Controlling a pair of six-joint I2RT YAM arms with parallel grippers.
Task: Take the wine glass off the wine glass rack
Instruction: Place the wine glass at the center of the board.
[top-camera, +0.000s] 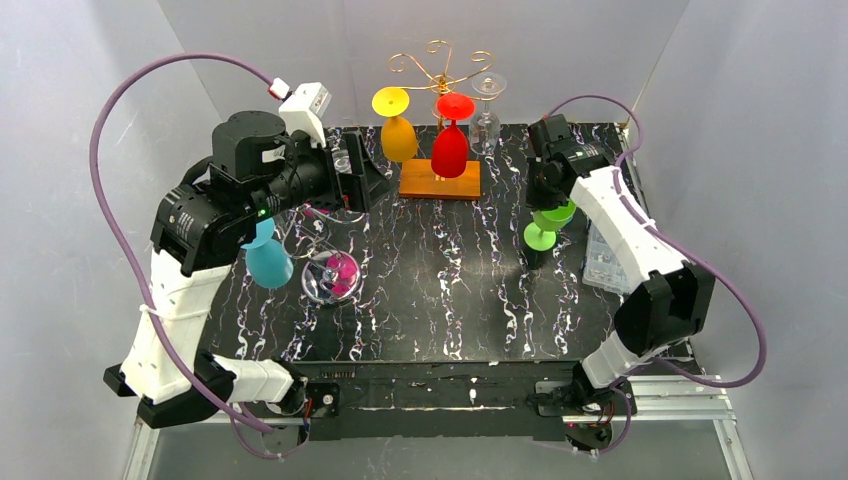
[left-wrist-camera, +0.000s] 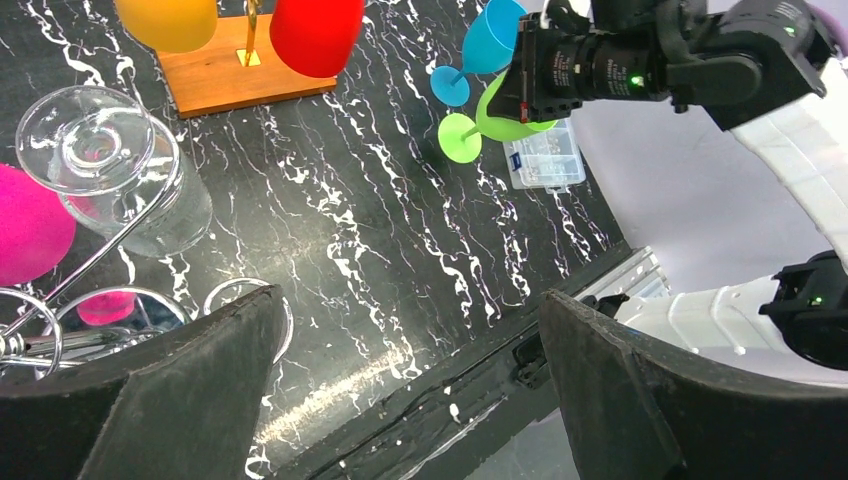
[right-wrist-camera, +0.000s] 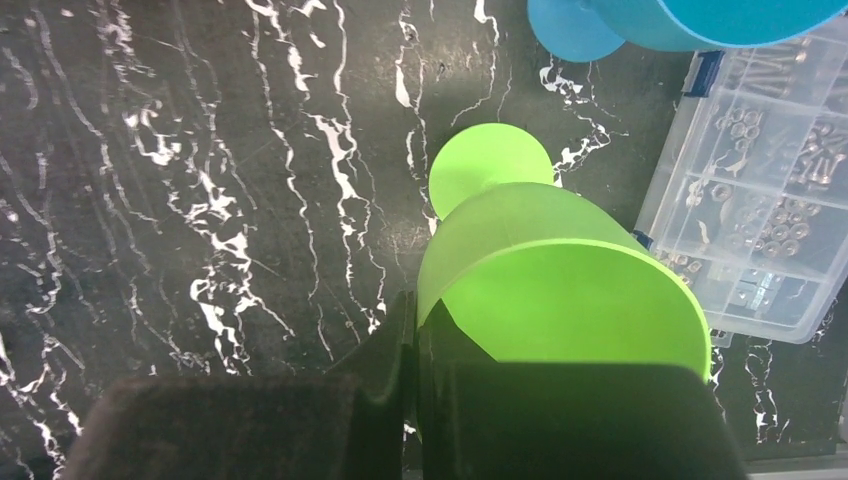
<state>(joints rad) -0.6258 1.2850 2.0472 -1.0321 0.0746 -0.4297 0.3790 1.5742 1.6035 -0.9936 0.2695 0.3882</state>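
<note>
Right jaws pinch green glass (right-wrist-camera: 560, 290) near screw-filled box (right-wrist-camera: 760, 200).

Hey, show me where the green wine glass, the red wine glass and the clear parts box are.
green wine glass (right-wrist-camera: 560, 280): right wrist view, on its bowl.
red wine glass (top-camera: 450, 153): top external view, on its bowl.
clear parts box (left-wrist-camera: 547, 160): left wrist view, on its lid.

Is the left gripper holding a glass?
No: the left gripper stands wide open with nothing between its jaws.
</note>
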